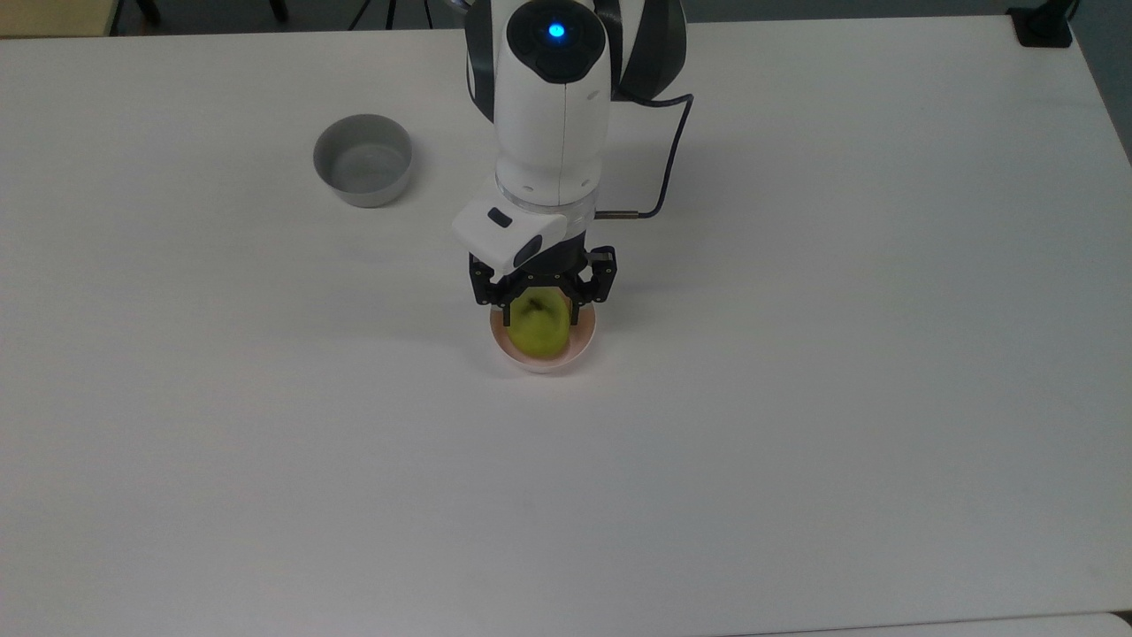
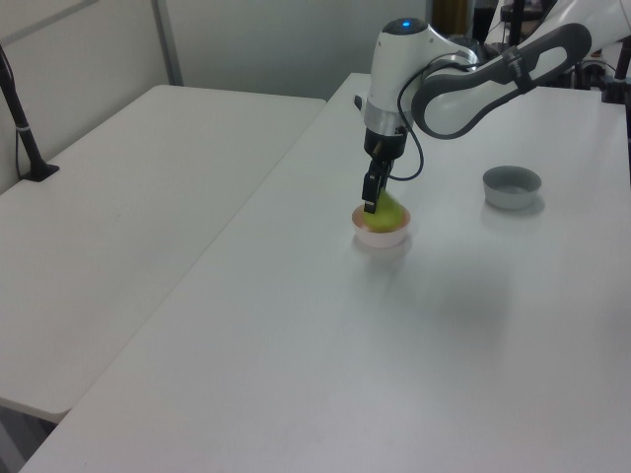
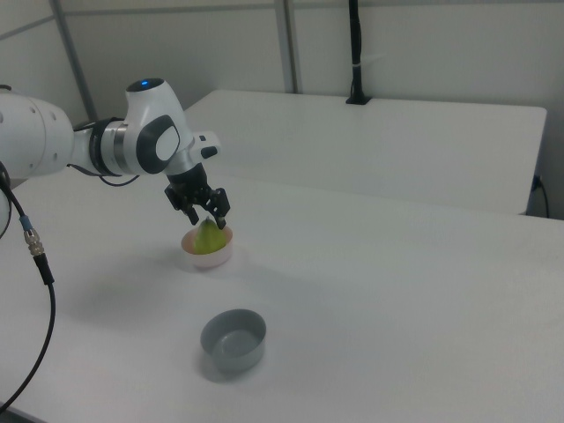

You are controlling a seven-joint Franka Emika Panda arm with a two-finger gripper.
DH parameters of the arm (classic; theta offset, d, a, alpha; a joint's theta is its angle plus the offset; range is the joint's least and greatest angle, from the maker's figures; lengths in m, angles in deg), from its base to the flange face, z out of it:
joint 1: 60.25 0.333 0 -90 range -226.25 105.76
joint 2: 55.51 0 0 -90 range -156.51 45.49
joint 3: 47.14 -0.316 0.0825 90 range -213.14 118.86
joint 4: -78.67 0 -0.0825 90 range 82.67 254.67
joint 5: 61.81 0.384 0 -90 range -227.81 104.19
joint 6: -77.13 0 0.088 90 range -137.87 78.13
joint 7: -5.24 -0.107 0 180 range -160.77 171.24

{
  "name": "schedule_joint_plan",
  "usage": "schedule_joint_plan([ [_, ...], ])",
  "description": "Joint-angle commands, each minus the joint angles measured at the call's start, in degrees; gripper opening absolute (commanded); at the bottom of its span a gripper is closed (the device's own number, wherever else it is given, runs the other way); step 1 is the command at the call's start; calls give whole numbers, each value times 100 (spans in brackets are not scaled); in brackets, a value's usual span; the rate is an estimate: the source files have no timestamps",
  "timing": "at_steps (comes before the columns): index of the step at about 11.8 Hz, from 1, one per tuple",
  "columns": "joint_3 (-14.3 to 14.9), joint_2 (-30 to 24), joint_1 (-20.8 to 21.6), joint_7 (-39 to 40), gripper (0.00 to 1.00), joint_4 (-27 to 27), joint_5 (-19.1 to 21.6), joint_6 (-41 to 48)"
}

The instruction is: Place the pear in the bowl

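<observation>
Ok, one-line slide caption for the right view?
Panda gripper releases the pear low in the pink bowl, grey bowl nearby.

- a white work table (image 1: 796,442) with a matte top, evenly lit with soft shadows.
- a second white table (image 2: 128,207) stands just beside the work table, a narrow gap running between their long edges.
- a black post (image 3: 355,53) on a small base stands at the far edge of the second table, against the wall.
- pale grey wall panels (image 3: 441,44) rise behind the second table, split by slim metal uprights.
- a dark block (image 1: 1042,25) sits at the work table's far corner on the top view's right.
</observation>
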Motion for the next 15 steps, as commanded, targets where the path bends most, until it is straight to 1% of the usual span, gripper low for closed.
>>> schedule_joint_plan([
  [1,35,-20,25,-154,100,74,-121,-206],
  [4,35,-81,25,-163,100,47,-104,-136],
  [6,79,-326,17,-154,100,30,-60,117],
  [8,96,-764,-44,-145,100,21,-51,810],
  [12,96,-1853,-299,-93,100,21,-33,2435],
  [15,105,-2391,-405,117,100,38,45,3202],
])
